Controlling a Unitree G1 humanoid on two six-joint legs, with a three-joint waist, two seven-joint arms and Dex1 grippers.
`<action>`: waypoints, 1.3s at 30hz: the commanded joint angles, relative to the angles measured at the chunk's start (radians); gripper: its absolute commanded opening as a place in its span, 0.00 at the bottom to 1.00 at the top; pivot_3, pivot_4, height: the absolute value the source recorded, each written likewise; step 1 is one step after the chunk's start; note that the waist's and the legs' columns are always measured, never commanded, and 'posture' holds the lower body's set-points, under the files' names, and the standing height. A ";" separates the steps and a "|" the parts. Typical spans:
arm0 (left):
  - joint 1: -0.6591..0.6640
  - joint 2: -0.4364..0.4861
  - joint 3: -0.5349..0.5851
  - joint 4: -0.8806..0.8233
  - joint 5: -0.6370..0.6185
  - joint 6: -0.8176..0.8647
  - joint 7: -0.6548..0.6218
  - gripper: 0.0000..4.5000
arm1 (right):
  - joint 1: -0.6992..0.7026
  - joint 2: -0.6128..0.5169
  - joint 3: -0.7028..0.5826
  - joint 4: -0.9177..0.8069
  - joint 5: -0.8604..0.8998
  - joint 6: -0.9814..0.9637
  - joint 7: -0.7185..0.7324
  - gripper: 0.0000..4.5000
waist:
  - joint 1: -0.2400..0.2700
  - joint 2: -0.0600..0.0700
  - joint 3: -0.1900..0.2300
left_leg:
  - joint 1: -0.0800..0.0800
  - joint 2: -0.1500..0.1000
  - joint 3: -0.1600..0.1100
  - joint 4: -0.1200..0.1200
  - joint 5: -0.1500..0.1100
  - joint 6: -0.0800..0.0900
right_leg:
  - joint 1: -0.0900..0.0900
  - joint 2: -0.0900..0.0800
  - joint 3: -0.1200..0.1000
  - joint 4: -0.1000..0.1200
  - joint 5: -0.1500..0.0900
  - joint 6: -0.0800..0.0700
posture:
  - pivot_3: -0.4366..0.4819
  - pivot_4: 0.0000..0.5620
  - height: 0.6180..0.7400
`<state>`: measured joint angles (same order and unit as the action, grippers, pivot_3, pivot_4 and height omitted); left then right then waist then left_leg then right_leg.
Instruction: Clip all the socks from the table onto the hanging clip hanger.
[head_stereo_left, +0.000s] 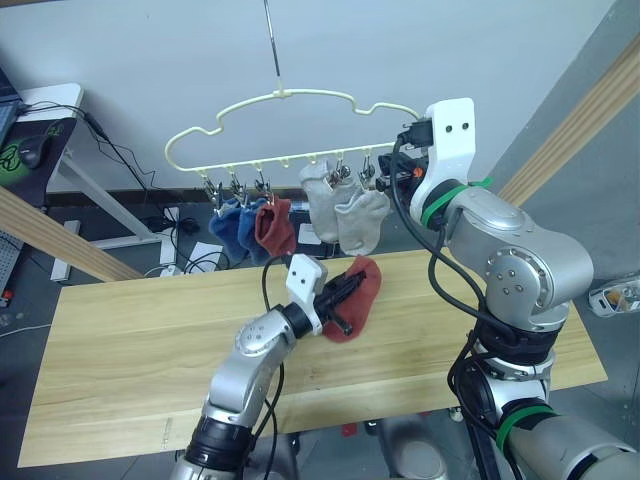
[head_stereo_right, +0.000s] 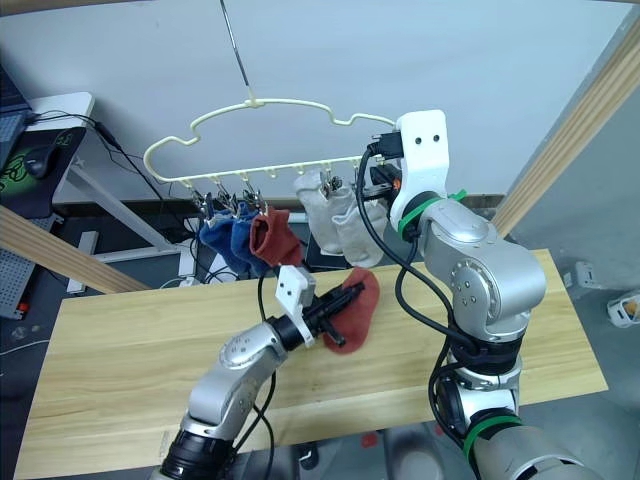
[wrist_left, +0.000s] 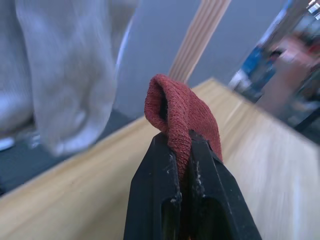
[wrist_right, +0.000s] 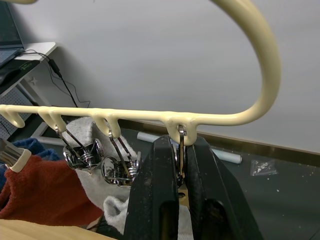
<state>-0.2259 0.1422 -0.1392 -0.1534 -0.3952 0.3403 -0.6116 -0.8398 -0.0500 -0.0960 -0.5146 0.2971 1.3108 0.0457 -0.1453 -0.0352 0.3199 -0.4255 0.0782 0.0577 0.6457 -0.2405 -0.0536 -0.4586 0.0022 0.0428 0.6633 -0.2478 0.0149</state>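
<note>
- A pale wall backs a light wooden tabletop (head_stereo_left: 130, 350); a white desk (head_stereo_left: 60, 100) with cables stands at the far left.
- The pale yellow clip hanger (head_stereo_left: 290, 95) hangs on its metal hook above the tabletop's far edge.
- Five socks already hang from its clips: two blue socks (head_stereo_left: 232, 225), a red sock (head_stereo_left: 273, 228) beside them, and two grey socks (head_stereo_left: 345, 210) further right.
- The left pincer (head_stereo_left: 345, 290) is closed on the second red sock (head_stereo_left: 360, 297), held above the tabletop, below the grey pair.
- The right pincer (wrist_right: 181, 165) is raised to the hanger's right end, fingers narrowed on the last silver clip (wrist_right: 181, 150); whether the clip's mouth is pressed open is hard to tell.
</note>
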 joint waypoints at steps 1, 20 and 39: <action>-0.065 -0.021 0.040 -0.024 -0.106 0.068 -0.023 0.00 | -0.024 0.012 -0.008 -0.044 0.031 -0.024 0.019 0.00 | 0.000 0.000 0.000 | 0.000 0.000 0.000 0.000 0.000 0.000 | 0.000 0.000 0.000 0.000 0.000 0.000 | 0.21 0.56 1.00; -0.256 -0.048 0.110 0.086 -0.239 0.175 -0.053 0.00 | -0.036 0.039 -0.044 -0.057 0.069 0.020 0.020 0.00 | -0.004 0.000 0.000 | -0.001 0.000 0.000 0.001 0.000 0.000 | 0.000 0.001 -0.001 0.000 0.000 0.000 | 0.19 0.55 1.00; -0.324 -0.069 0.053 0.221 -0.073 -0.041 -0.095 0.00 | -0.043 0.058 -0.065 -0.075 0.088 0.065 0.023 0.00 | -0.016 0.000 0.000 | -0.001 0.000 0.000 0.001 0.000 0.000 | 0.000 0.000 -0.001 0.001 0.000 0.000 | 0.18 0.54 1.00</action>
<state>-0.5358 0.0845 -0.0768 0.0834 -0.4763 0.3296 -0.6933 -0.8510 0.0011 -0.1570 -0.5287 0.3556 1.3825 0.0514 -0.1611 -0.0352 0.3197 -0.4261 0.0784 0.0581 0.6468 -0.2402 -0.0538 -0.4586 0.0025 0.0422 0.6647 -0.2475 0.0146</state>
